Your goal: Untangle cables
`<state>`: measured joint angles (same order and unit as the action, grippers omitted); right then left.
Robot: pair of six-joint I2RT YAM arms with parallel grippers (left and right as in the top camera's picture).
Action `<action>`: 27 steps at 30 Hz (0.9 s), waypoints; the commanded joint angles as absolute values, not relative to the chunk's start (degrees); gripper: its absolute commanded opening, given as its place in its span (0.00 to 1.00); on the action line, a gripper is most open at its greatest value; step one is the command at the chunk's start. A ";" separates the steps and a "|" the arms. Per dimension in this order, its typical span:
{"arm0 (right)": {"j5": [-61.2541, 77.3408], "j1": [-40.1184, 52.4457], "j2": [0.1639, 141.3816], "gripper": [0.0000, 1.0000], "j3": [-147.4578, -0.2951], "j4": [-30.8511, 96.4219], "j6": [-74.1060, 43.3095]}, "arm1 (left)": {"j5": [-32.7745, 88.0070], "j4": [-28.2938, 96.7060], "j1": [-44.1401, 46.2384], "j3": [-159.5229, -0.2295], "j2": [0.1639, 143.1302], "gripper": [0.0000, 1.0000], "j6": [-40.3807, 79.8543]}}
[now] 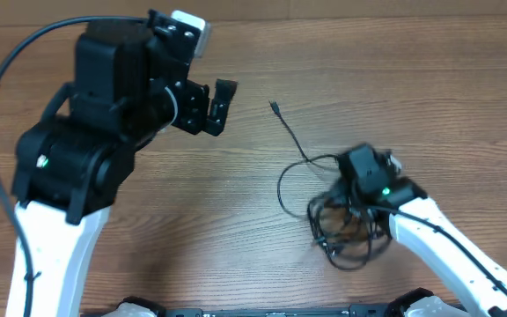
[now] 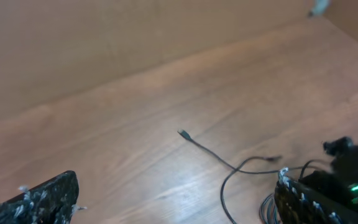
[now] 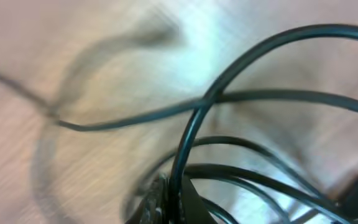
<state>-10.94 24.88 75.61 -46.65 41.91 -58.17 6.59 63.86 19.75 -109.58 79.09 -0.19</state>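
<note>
The cables (image 1: 346, 231) lie as a tangle of thin black cords on the wooden table at the lower right. One cord runs up and left from it to a small plug (image 1: 274, 107). That cord and plug show in the left wrist view (image 2: 183, 133). My right gripper (image 1: 352, 195) sits over the tangle and is shut on one cable strand (image 3: 194, 130), seen pinched between the fingers in the right wrist view. My left gripper (image 1: 216, 107) is open and empty, held well left of the plug; its fingers frame the left wrist view (image 2: 179, 205).
The wooden table (image 1: 236, 220) has bare surface between the two arms. A brown wall (image 2: 104, 37) rises behind the table's far edge. The right arm's white link (image 1: 447, 246) runs toward the lower right corner.
</note>
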 commanded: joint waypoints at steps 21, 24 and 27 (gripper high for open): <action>9.78 25.65 95.66 0.04 -104.68 49.58 -34.41 | -8.29 66.13 19.51 -112.29 70.96 1.00 0.01; 10.15 26.72 100.51 0.04 -104.68 54.72 -34.04 | -8.29 66.13 19.51 -112.29 70.96 1.00 0.01; 10.11 27.81 101.27 0.04 -104.73 56.84 -30.41 | -8.29 66.11 19.51 -112.29 70.96 1.00 0.01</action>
